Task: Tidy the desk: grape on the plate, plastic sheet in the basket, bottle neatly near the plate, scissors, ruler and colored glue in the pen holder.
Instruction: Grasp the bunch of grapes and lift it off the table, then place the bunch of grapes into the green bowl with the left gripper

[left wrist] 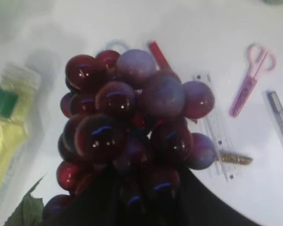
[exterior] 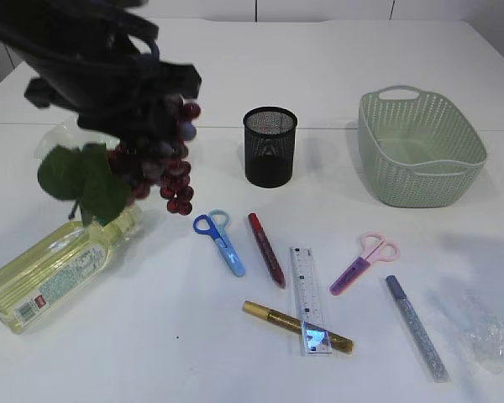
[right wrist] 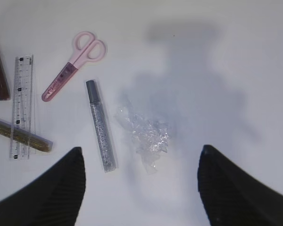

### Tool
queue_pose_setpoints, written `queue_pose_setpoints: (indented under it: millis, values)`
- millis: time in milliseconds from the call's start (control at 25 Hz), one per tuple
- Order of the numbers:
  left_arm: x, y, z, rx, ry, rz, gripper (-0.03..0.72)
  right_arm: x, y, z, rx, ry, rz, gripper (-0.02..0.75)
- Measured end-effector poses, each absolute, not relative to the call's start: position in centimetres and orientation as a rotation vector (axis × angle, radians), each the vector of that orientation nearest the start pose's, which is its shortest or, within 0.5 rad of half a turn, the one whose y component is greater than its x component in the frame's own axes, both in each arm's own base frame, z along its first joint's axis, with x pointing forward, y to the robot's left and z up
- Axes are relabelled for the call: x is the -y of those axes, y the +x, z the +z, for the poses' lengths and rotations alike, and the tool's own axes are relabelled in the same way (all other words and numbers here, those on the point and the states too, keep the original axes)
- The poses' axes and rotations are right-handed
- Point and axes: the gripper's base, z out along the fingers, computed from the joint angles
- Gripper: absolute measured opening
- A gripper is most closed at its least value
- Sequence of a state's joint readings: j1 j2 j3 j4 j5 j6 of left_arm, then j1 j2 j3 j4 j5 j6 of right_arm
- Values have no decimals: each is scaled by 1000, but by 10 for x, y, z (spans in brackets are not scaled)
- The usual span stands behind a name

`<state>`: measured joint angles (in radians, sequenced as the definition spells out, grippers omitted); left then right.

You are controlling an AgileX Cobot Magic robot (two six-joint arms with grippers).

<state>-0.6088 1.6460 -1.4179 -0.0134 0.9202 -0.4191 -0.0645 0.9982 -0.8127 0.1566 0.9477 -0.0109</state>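
My left gripper (exterior: 143, 113) is shut on the grape (exterior: 172, 172), a dark red bunch with green leaves that hangs above the table at the left. In the left wrist view the grape (left wrist: 137, 113) fills the frame between the dark jaws of the left gripper (left wrist: 146, 190). The bottle (exterior: 59, 269) lies on its side below it. My right gripper (right wrist: 140, 149) stands open high above the crumpled plastic sheet (right wrist: 146, 134), without touching it. A pale see-through edge (exterior: 55, 138) behind the leaves may be the plate; I cannot tell.
The black mesh pen holder (exterior: 270, 147) and the green basket (exterior: 420, 147) stand at the back. Blue scissors (exterior: 220, 242), pink scissors (exterior: 365, 262), the ruler (exterior: 307, 298) and red (exterior: 266, 249), gold (exterior: 296, 326) and silver glue (exterior: 416, 327) lie in front.
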Motion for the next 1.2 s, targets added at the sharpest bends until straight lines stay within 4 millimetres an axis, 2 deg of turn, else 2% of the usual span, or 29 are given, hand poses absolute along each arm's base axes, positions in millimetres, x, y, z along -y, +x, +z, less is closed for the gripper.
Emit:
queue_pose_setpoints:
  millis: [240, 320, 400, 640, 840, 1040, 1200]
  values:
    - [194, 309, 369, -2397, 321, -165, 164, 0, 177, 301, -2603, 145, 172, 576]
    - [187, 316, 380, -2337, 310, -114, 164, 0, 177, 301, -2603, 145, 172, 576]
    - [178, 325, 382, -2318, 260, -103, 164, 0, 177, 301, -2603, 145, 172, 576]
    - [140, 370, 352, -2358, 100, -42, 165, 0, 177, 301, -2603, 145, 172, 576]
    - [113, 409, 315, -2382, -26, -64, 165, 0, 177, 301, -2604, 141, 171, 576]
    - [96, 440, 270, -2415, -93, -68, 165, 0, 180, 298, -2620, 143, 172, 576]
    - [94, 456, 240, -2413, -92, -75, 165, 0, 183, 294, -2642, 146, 175, 576]
